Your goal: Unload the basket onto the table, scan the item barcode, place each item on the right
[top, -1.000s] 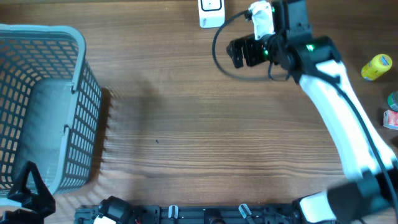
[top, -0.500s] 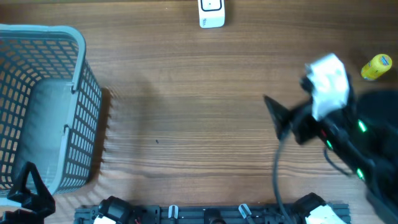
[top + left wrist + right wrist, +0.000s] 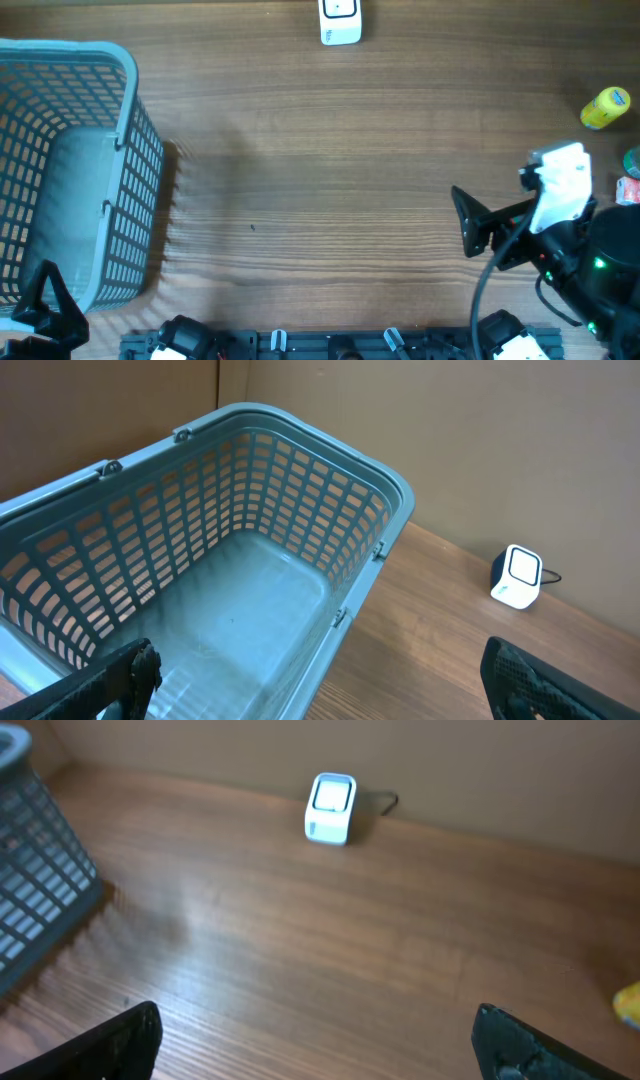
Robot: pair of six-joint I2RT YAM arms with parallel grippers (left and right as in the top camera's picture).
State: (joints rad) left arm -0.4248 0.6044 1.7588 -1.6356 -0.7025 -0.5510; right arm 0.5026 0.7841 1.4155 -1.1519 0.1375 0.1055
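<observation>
The white barcode scanner (image 3: 340, 22) stands at the table's far edge, also seen as the scanner (image 3: 330, 808) in the right wrist view and the scanner (image 3: 517, 576) in the left wrist view. A yellow item (image 3: 606, 107) lies at the far right, apart from both arms. My right gripper (image 3: 468, 222) hovers high over the middle of the right side, open and empty, its fingers wide apart over bare wood (image 3: 315, 1040). Over the basket's near corner at the front left, my left gripper (image 3: 45, 300) is open and empty (image 3: 320, 680).
A large grey-blue mesh basket (image 3: 125, 140) with nothing in it fills the left side of the table. More small items (image 3: 630, 180) sit at the right edge, partly cut off. The right arm's white body (image 3: 560, 185) and cable hang over the front right corner.
The right arm has swung from beside the scanner at the back up and back to the middle of the right side, still open. The left arm has not moved.
</observation>
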